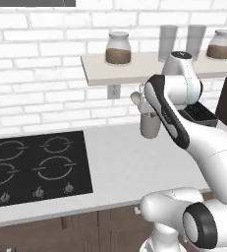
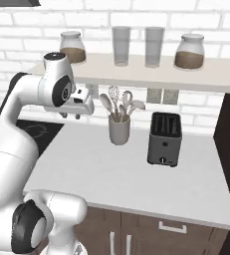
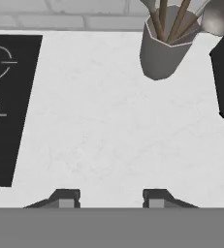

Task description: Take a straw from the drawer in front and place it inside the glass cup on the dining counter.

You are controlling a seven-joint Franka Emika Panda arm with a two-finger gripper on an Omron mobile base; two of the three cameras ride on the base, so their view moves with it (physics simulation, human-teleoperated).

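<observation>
Gripper [image 3: 108, 196] is up high over the white counter [image 1: 129, 167], fingers spread wide apart with nothing between them, just bare countertop below. We've got the black cooktop [image 1: 36, 167] off to the left, and the grey utensil holder [image 2: 119, 129] with its spoons standing back near the brick wall, beside a dark toaster [image 2: 165, 138]. Up on the shelf [image 2: 136, 74] we can see two jars and two tall glasses. Brown cabinet fronts [image 2: 136, 234] run under the counter edge; we can't tell where the straw's drawer is among them.
</observation>
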